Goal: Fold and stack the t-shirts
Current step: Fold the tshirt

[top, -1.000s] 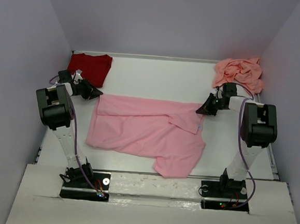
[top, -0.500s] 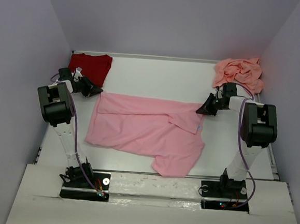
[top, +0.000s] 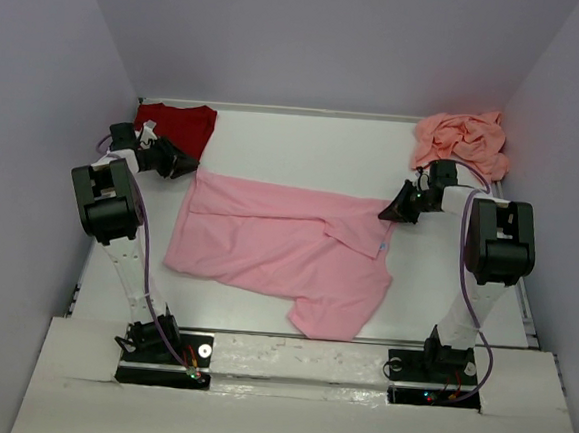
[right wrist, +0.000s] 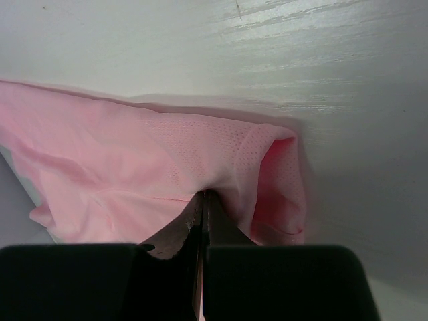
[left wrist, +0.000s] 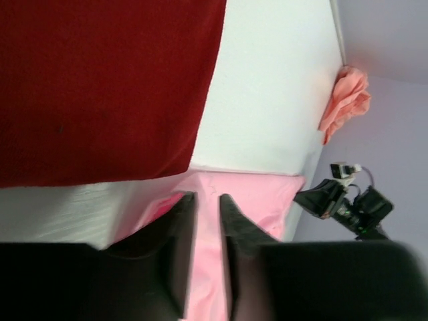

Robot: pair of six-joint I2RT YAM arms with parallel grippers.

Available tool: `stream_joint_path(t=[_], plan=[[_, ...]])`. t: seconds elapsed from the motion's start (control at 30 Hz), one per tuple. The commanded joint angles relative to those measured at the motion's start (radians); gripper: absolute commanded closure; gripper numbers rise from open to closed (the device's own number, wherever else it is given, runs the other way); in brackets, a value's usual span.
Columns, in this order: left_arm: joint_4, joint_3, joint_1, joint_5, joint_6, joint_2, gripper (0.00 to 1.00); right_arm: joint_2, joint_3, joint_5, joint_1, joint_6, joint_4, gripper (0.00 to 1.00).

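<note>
Left wrist | left gripper (left wrist: pixel 207 198) is pinching light pink tee (top: pixel 267 245) thinly — risking slip under pull | right gripper (right wrist: pixel 202 195) is clamping it.

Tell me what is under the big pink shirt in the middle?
The light pink t-shirt lies spread on the white table, which shows all around it. Anything else under the cloth is covered, so I cannot tell.
</note>
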Motion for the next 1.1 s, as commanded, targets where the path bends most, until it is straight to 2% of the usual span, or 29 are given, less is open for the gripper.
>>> stream_joint_path(t=[0.0, 0.03, 0.07, 0.1, 0.17, 0.43, 0.5, 0.83, 1.07], plan=[[-0.009, 0.014, 0.006, 0.065, -0.010, -0.031, 0.60, 0.020, 0.017, 0.007, 0.008, -0.027, 0.022, 1.00], [-0.011, -0.007, 0.006, 0.063, -0.004, -0.051, 0.58, 0.022, 0.017, 0.007, 0.008, -0.027, 0.022, 1.00], [-0.014, -0.020, 0.006, 0.062, 0.011, -0.061, 0.50, 0.020, 0.018, 0.007, 0.008, -0.025, 0.022, 1.00], [-0.026, -0.044, 0.006, 0.054, 0.022, -0.078, 0.46, 0.023, 0.020, 0.004, 0.008, -0.025, 0.022, 1.00], [-0.043, -0.070, 0.006, 0.048, 0.044, -0.098, 0.43, 0.022, 0.021, 0.002, 0.008, -0.024, 0.020, 1.00], [-0.126, -0.199, 0.008, 0.014, 0.148, -0.157, 0.47, 0.022, 0.023, 0.002, 0.008, -0.024, 0.022, 1.00], [-0.127, -0.211, 0.006, 0.019, 0.154, -0.158, 0.51, 0.025, 0.024, -0.001, 0.008, -0.024, 0.022, 1.00], [-0.196, -0.192, 0.006, -0.015, 0.215, -0.170, 0.54, 0.029, 0.024, 0.001, 0.008, -0.022, 0.024, 1.00], [-0.181, -0.159, 0.026, -0.137, 0.197, -0.253, 0.53, 0.029, 0.024, -0.002, 0.008, -0.025, 0.022, 1.00]])
